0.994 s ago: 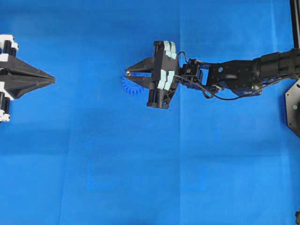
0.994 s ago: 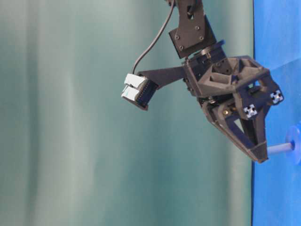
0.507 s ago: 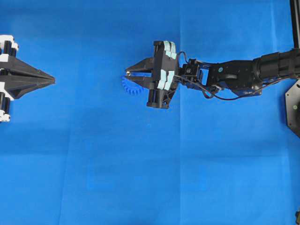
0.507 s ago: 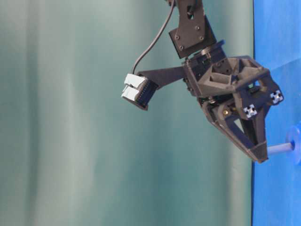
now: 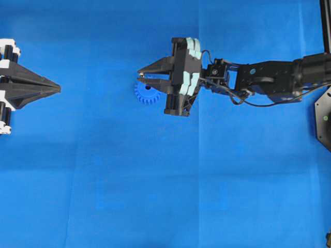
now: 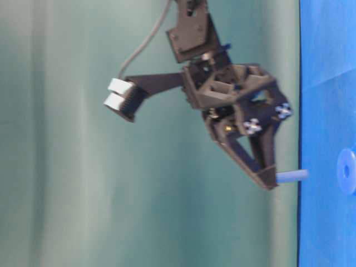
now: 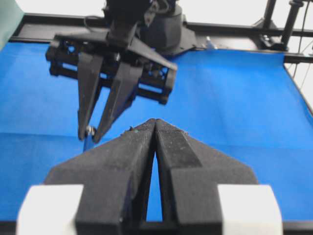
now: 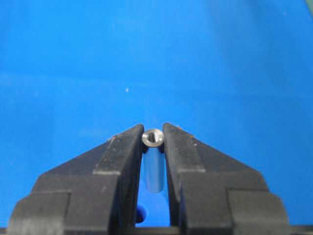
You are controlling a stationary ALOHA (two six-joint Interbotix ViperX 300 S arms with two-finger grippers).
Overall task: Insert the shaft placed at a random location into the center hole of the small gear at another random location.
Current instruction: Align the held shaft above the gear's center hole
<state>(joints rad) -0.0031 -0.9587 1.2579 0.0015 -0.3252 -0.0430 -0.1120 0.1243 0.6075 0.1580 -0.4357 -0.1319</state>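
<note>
My right gripper is shut on the shaft, a short blue pin standing upright between its fingertips. Seen from table level, the shaft points toward the blue mat, its free end clear of the small gear. From overhead the small gear lies flat on the mat, partly under the right fingers. The center hole shows as a dark spot at the lower finger's edge. My left gripper is shut and holds nothing, far left of the gear; from its wrist view the left gripper faces the right gripper.
The blue mat covers the table, with faint fold lines. The right arm stretches in from the right edge. A black mount sits at the right border. A black frame rail runs behind the mat.
My right gripper has lifted away from the mat with the shaft. The shaft's end, which reached the gear before, is now apart from it. The left gripper has not moved.
</note>
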